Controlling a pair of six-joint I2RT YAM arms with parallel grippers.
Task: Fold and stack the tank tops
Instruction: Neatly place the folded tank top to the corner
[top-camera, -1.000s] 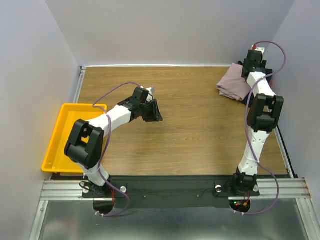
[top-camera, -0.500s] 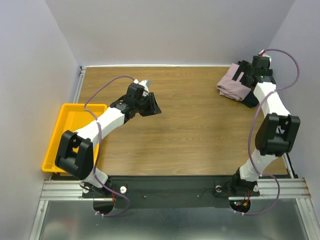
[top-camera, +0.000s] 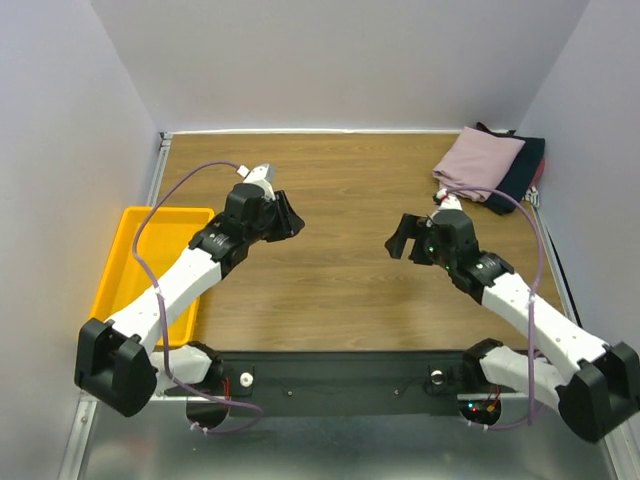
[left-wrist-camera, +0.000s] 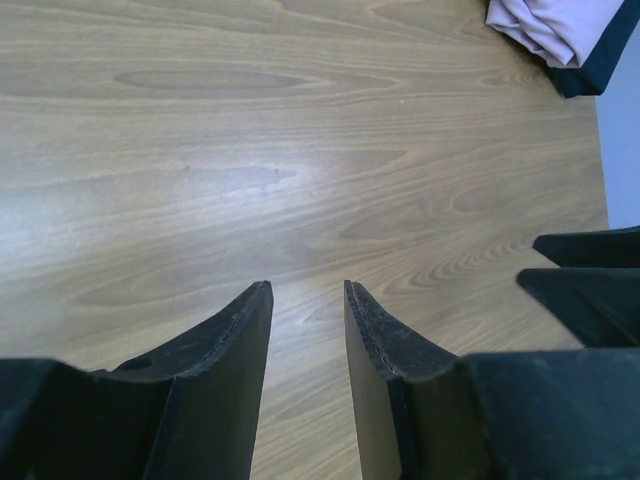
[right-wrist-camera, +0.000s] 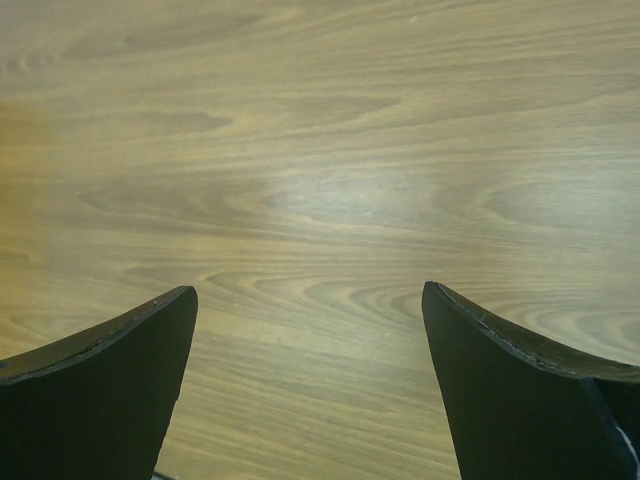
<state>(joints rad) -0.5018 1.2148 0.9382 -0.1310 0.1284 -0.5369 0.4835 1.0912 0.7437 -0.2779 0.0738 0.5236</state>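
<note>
Looks like the closing stage of the task, with folding and stacking apparently done. Places the tank tops (top-camera: 490, 165) in one pile at the far right corner of the table (top-camera: 350, 170): pink tank top (top-camera: 478, 158) folded flat on the navy tank top (top-camera: 524, 168), touching it, navy showing past its right and near edges. Cannot tell whether one navy top or more underneath. No other loose garment in view, none on the visible part of the yellow tray (top-camera: 125, 250) at the left edge.

Over bare wood left of centre, well apart from the pile: left end effector (top-camera: 288, 218), fingers parted by a narrow gap, nothing between them. Over bare wood right of centre, nearer the pile but not touching it: right end effector (top-camera: 400, 238), spread wide, gripping nothing.

Probably calls for little next: drawing both arms back toward their bases, keeping clear of the pile and of each other. Should another top be due, calls instead for fetching it and spreading it flat mid-table before any fold
</note>
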